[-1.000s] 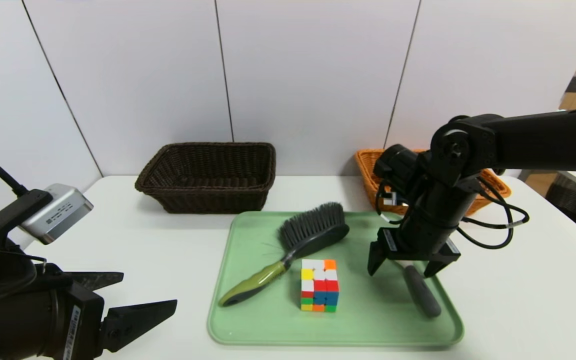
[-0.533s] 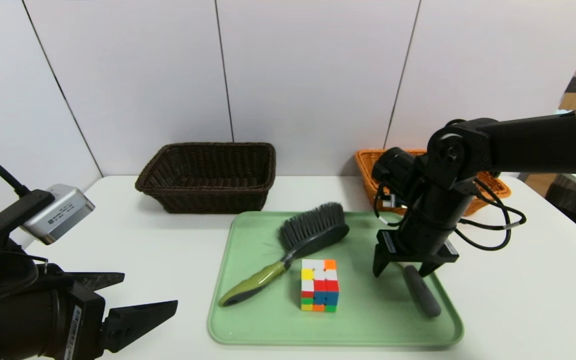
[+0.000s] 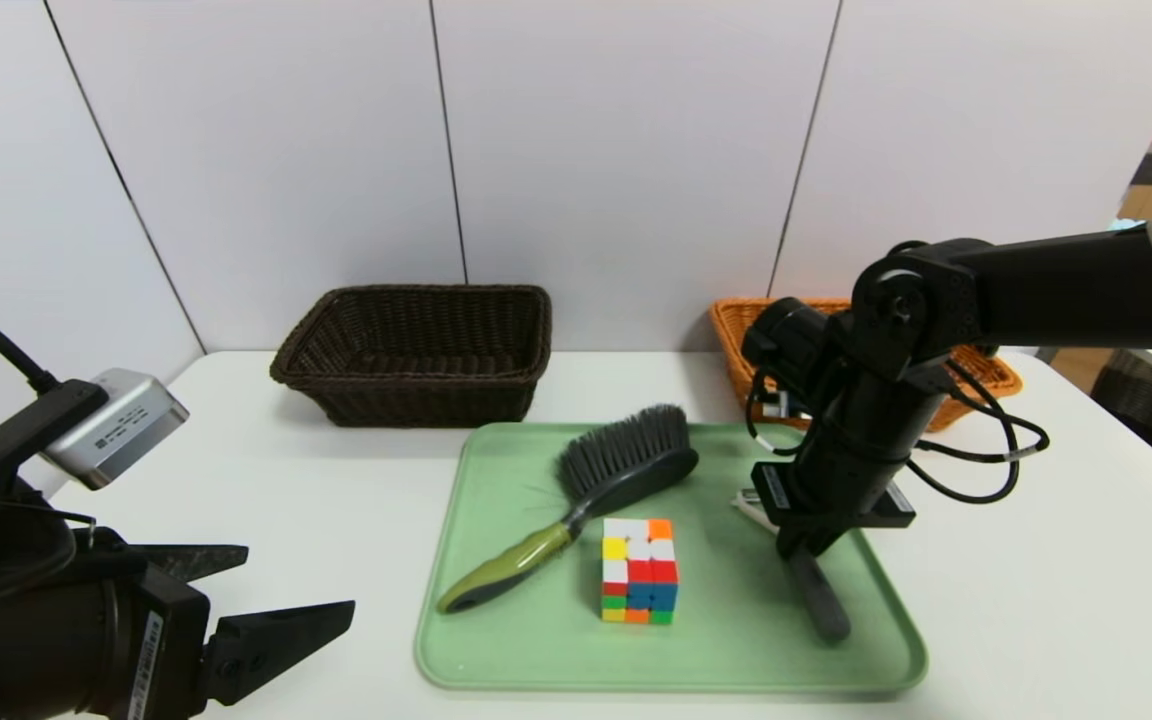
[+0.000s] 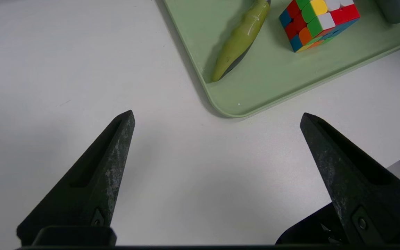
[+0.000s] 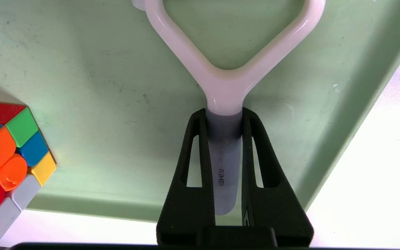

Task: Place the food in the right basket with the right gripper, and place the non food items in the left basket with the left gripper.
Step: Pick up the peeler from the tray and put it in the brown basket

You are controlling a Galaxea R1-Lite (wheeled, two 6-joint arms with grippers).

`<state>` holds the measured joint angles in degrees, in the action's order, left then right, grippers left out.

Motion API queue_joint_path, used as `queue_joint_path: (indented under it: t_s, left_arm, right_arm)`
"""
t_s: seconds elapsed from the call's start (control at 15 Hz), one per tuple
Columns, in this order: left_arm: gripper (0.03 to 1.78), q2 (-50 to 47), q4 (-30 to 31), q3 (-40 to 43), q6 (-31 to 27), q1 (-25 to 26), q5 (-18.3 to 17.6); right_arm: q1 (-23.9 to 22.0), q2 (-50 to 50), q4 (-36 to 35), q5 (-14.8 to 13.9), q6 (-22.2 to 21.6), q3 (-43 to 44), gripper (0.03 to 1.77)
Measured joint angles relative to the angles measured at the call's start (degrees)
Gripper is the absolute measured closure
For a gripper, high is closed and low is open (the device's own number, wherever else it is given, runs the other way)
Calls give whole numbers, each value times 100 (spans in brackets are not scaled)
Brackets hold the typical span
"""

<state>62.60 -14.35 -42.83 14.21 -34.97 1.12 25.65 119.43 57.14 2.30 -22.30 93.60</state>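
A white desk [image 3: 266, 470] stands against a pale panelled wall, carrying a green tray [image 3: 496, 640] near its front edge. The right gripper [image 3: 804, 545] points down over the tray's right side, its jaws closed on the grey handle of the peeler [image 5: 226, 86]. The brush [image 3: 596, 480] and puzzle cube [image 3: 639, 570] lie mid-tray. The left gripper [image 4: 217, 118] hovers above the desk's front left corner, jaws wide apart. The dark left basket [image 3: 416, 355] and orange right basket [image 3: 736, 335] sit along the back edge.

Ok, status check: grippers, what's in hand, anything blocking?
Right gripper shut on peeler handle, on green tray. Left gripper open, parked over bare table. Brush and cube untouched on tray. Nothing blocking.
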Motion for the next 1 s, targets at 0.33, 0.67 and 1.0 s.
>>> queue_joint_path:
  t_s: [0.33,0.67,1.0]
  left_arm:
    - [12,-4,-1,46,2,2,0]
    - [12,-15,2,66,6,0,9]
    - [12,-26,2,72,0,0,9]
  right_arm:
    - [-7,-68,2,-16,-2,0,156]
    - [124,-752,-2,-197,-11,33,156]
    - [635,-1853,-48,-404,-18,55,156]
